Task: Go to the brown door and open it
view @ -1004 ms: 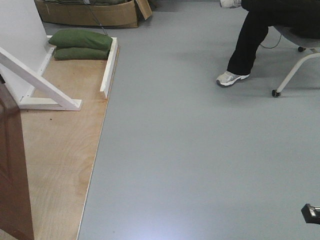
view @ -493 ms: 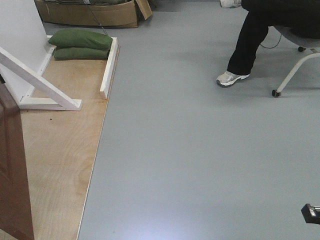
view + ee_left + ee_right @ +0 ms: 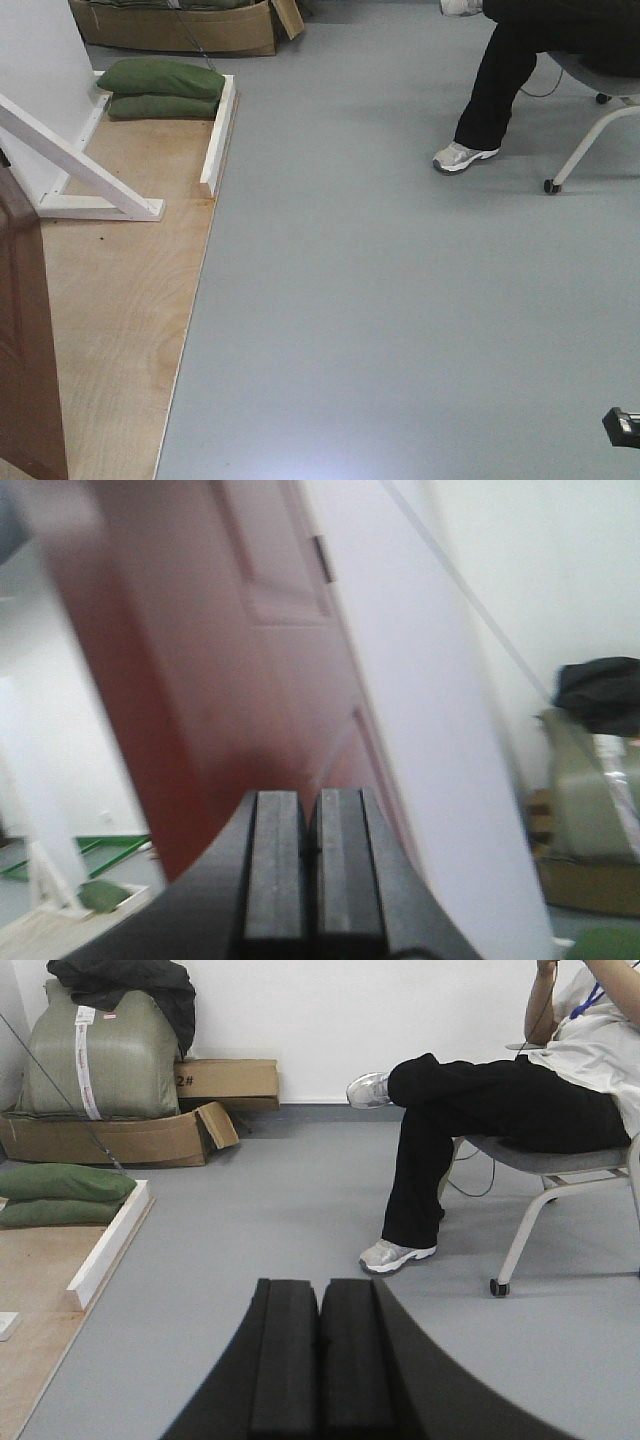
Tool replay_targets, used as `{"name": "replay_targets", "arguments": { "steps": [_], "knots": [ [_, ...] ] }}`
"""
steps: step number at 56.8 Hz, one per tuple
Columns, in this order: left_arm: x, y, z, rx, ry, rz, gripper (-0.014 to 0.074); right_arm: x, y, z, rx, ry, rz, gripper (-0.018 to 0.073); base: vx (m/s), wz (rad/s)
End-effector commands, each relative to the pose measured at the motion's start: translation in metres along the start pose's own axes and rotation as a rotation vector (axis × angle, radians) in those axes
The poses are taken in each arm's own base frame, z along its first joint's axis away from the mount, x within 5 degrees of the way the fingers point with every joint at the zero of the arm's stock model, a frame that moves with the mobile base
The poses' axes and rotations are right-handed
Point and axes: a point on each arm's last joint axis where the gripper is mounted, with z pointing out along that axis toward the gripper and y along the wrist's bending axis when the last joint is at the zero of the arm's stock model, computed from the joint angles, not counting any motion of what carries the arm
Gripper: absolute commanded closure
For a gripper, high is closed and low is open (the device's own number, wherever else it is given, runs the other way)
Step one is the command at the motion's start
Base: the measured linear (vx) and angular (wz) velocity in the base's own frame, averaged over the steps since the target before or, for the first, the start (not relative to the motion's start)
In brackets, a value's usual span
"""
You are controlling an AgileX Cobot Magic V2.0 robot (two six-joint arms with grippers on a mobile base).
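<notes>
The brown door (image 3: 25,350) shows as a reddish-brown edge at the lower left of the front view, standing on the plywood base (image 3: 120,300). In the left wrist view the brown door (image 3: 230,680) takes up the left and middle of the frame, tilted and blurred, its recessed panels close in front of my left gripper (image 3: 311,800), which is shut with nothing between its pads. No handle or lock is in view. My right gripper (image 3: 321,1285) is shut and empty too, held over the grey floor and pointing away from the door.
A white support frame (image 3: 90,175) braces the door's wall. Green sandbags (image 3: 160,88) lie on the base, with a cardboard box (image 3: 180,30) behind. A seated person (image 3: 500,80) on a wheeled chair (image 3: 590,130) is at the far right. A small black part (image 3: 622,425) pokes in at the bottom right.
Almost nothing differs: the brown door's edge at the left looks a touch higher in the frame. The floor, the frame and the seated person are unchanged.
</notes>
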Motion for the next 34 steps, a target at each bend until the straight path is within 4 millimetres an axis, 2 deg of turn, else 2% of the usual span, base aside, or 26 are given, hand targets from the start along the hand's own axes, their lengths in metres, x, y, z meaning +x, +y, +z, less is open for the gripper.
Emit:
{"name": "replay_targets", "arguments": {
  "steps": [1, 5, 14, 25, 34],
  "knots": [
    [-0.017, 0.012, 0.002, -0.072, -0.093, -0.045, 0.0603, -0.006, 0.0, 0.0, 0.005, -0.079, -0.009, 0.0559, 0.0, 0.0],
    [-0.019, 0.02, 0.003, -0.12, -0.095, -0.071, 0.0603, -0.006, 0.0, 0.0, 0.005, -0.079, -0.009, 0.0559, 0.0, 0.0],
    [-0.026, 0.033, 0.02, -0.18, -0.092, -0.165, 0.0603, -0.006, 0.0, 0.0, 0.005, -0.079, -0.009, 0.0559, 0.0, 0.0],
    [-0.048, 0.058, 0.04, -0.292, -0.064, -0.319, 0.0603, -0.006, 0.0, 0.0, 0.005, -0.079, -0.009, 0.0559, 0.0, 0.0],
    [-0.048, 0.079, 0.063, -0.376, -0.048, -0.582, 0.0603, -0.006, 0.0, 0.0, 0.005, -0.079, -0.009, 0.0559, 0.0, 0.0]
  ]
}}
